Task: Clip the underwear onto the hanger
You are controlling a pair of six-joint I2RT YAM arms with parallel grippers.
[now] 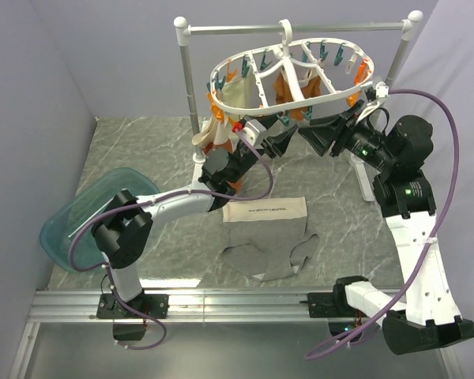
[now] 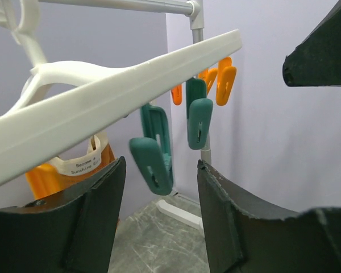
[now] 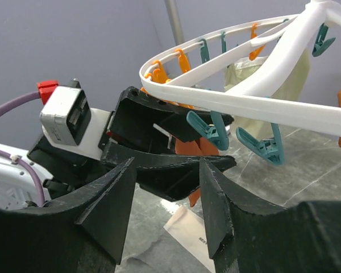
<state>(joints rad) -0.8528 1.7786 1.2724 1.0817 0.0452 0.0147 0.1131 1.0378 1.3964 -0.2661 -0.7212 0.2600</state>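
The underwear point(image 1: 268, 237), cream-beige waistband and grey body, lies flat on the marble table in front of the arms; its waistband also shows in the right wrist view point(image 3: 196, 230). The hanger point(image 1: 288, 75), a white oval frame with orange and teal pegs, hangs from the rail. My left gripper point(image 1: 279, 140) is open and empty, raised under the hanger's near rim; in the left wrist view point(image 2: 161, 165) a teal peg point(image 2: 153, 162) hangs between its fingers. My right gripper point(image 1: 312, 136) is open and empty, facing the left one point(image 3: 159, 142) under the frame point(image 3: 244, 102).
The silver rail stand point(image 1: 300, 28) with white knobs carries the hanger. Rust-orange garments point(image 1: 223, 134) and a cream garment point(image 1: 241, 91) hang from pegs. A teal tub point(image 1: 79, 225) sits at the table's left edge. Purple walls close in left and back.
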